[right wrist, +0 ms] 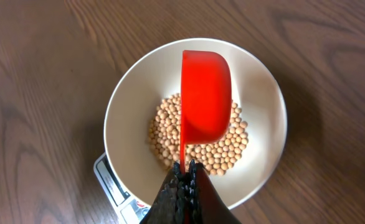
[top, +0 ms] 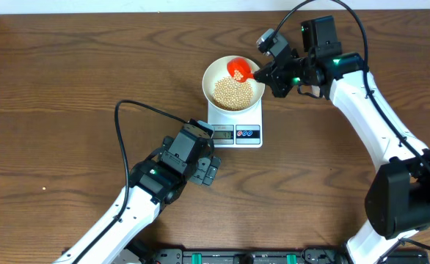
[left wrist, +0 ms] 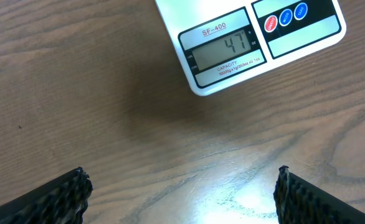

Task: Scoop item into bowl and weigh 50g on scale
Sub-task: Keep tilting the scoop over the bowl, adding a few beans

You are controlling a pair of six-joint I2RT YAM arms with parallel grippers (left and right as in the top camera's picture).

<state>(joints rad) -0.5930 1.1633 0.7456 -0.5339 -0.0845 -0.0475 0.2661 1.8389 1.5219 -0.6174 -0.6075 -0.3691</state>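
Note:
The white bowl (top: 213, 73) stands on the white scale (top: 235, 126) and holds a heap of tan beans (top: 232, 93). The scale's display (left wrist: 225, 52) reads 47. My right gripper (top: 268, 74) is shut on the handle of a red scoop (top: 239, 69), held over the bowl. In the right wrist view the scoop (right wrist: 204, 93) is turned on its side above the beans (right wrist: 198, 138), inside the bowl (right wrist: 123, 118), with my right gripper (right wrist: 184, 169) at its handle. My left gripper (top: 209, 170) is open and empty, near the scale's front; its fingers (left wrist: 182, 193) straddle bare wood.
The brown wooden table (top: 68, 81) stretches around the scale. A black cable (top: 127, 125) loops beside my left arm. The scale's red and blue buttons (left wrist: 286, 17) sit right of the display.

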